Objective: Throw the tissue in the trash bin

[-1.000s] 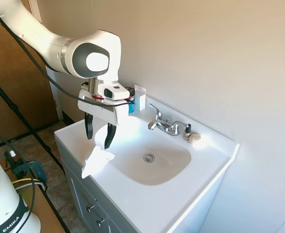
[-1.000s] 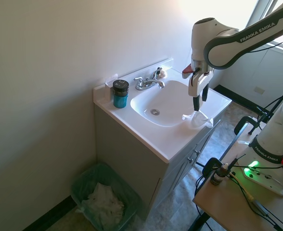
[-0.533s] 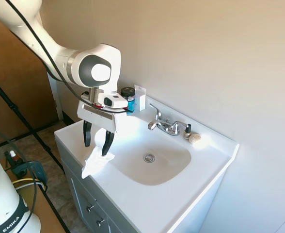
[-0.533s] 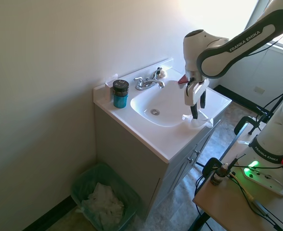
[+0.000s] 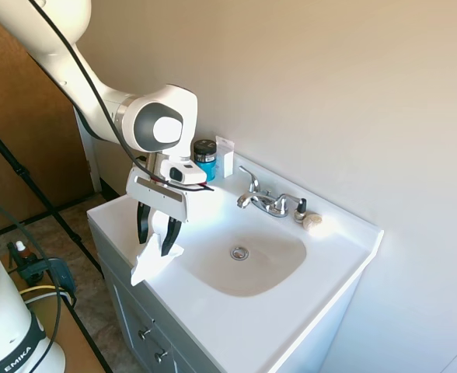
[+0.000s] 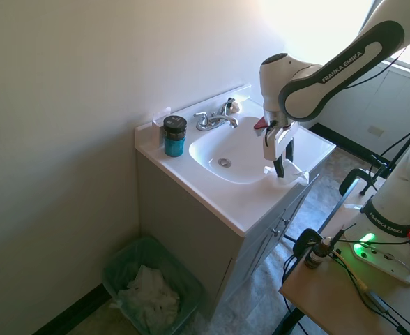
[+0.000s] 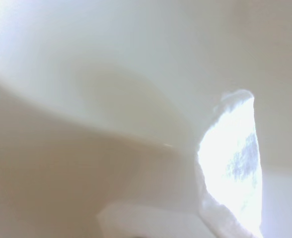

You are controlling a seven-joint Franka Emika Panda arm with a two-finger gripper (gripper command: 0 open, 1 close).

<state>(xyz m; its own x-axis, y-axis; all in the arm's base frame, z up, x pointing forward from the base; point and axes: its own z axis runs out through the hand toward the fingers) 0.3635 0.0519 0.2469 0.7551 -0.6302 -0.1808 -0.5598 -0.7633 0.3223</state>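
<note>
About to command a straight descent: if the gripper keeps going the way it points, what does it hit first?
Most likely the tissue on the vanity's front rim: the open gripper points down with its fingertips right at it.

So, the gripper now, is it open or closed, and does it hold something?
Gripper: open, fingers either side of the tissue at the sink counter's front edge, holding nothing yet.

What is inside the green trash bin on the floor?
The trash bin already holds crumpled white paper, seen through its open top. Anything under that paper is covered. The tissue lies on the vanity edge.
</note>
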